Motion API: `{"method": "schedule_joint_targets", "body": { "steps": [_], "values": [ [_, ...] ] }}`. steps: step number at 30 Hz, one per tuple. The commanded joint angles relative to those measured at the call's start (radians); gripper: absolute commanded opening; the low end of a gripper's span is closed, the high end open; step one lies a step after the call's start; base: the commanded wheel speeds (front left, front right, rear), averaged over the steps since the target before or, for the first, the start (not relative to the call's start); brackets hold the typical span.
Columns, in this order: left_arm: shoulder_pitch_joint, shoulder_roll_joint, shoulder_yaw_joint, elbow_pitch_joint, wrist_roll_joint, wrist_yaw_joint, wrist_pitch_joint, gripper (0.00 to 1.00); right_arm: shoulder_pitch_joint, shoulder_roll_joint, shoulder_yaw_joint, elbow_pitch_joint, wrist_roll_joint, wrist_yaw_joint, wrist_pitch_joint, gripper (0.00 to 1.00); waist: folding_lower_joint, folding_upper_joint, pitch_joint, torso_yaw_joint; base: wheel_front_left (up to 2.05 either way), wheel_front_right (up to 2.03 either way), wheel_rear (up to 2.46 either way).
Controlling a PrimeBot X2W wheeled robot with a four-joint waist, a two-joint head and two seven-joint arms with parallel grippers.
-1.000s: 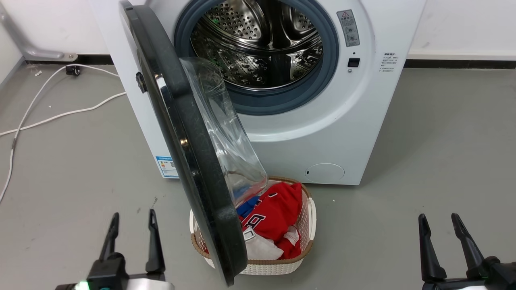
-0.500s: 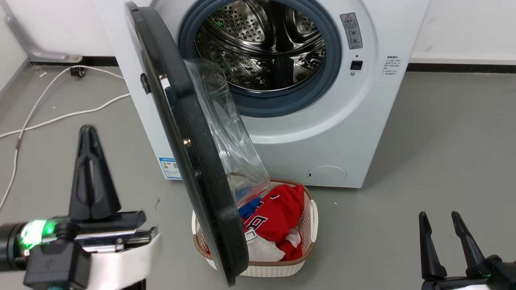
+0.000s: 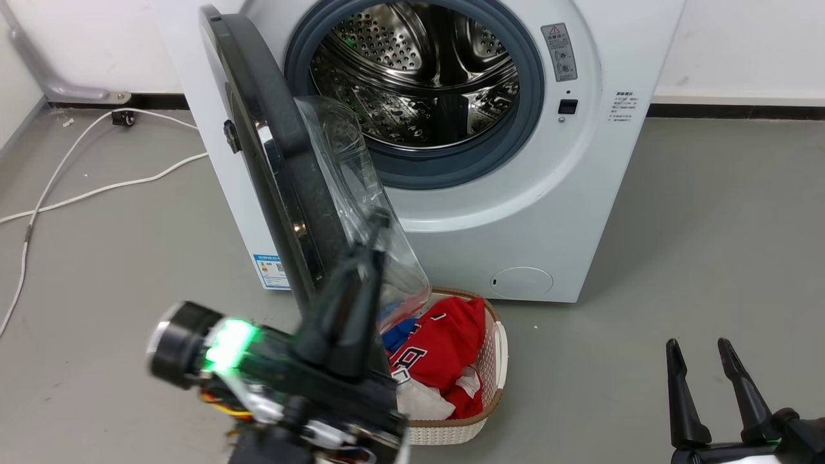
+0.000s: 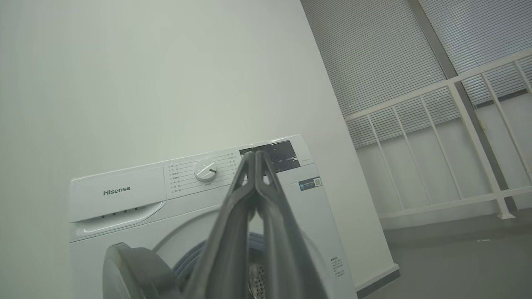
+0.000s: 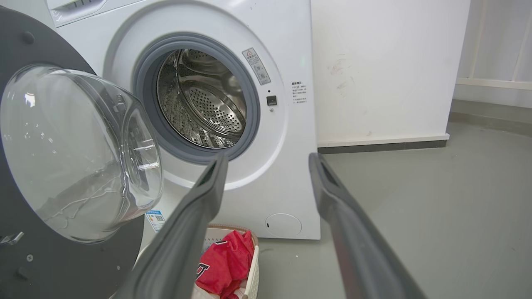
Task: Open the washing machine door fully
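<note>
Head view showed the left gripper (image 3: 379, 222), fingers pressed together, by the half-open glossy black round door (image 3: 258, 96), which likely needed pushing wider.

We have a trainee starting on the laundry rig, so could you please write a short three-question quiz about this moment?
1. True or false: the left gripper has its fingers closed together.
2. What lies in the laundry basket? A) shoes B) clothes, one red C) bottles
3. Fill in: in the head view, the washing machine door is hinged on the ___ side of the washer.
Key: 1 true; 2 B; 3 left.
</note>
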Motion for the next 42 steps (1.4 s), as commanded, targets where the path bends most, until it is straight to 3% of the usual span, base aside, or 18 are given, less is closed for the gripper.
{"method": "schedule_joint_targets", "body": {
  "steps": [1, 9, 19, 26, 42],
  "values": [
    [-0.013, 0.003, -0.016, 0.01, 0.005, -0.006, -0.002, 0.0, -0.004, 0.003, 0.002, 0.002, -0.001, 0.0, -0.002, 1.0, 0.0001, 0.0, 0.001, 0.0, 0.0, 0.0, 0.0],
    [-0.008, -0.003, -0.183, 0.121, 0.013, -0.052, -0.002, 0.0, -0.006, 0.003, 0.004, 0.006, 0.003, 0.0, -0.002, 1.0, 0.0001, 0.0, 0.011, -0.002, 0.0, 0.0, 0.0],
    [0.023, 0.001, -0.274, 0.272, -0.01, -0.074, 0.001, 0.0, -0.017, 0.003, 0.005, 0.016, -0.005, 0.0, -0.002, 1.0, 0.0001, 0.0, 0.024, -0.001, 0.0, 0.0, 0.0],
    [0.068, 0.014, -0.278, 0.371, -0.034, -0.061, 0.0, 0.0, -0.017, 0.003, 0.001, 0.019, -0.008, 0.0, -0.002, 1.0, 0.0001, 0.0, 0.03, 0.001, 0.0, 0.0, 0.0],
    [0.131, 0.048, -0.157, 0.558, -0.119, 0.033, -0.002, 0.0, -0.015, 0.003, -0.001, 0.031, -0.004, 0.0, -0.002, 1.0, 0.0001, 0.0, 0.037, 0.036, 0.0, 0.0, 0.0]
  ]
}}
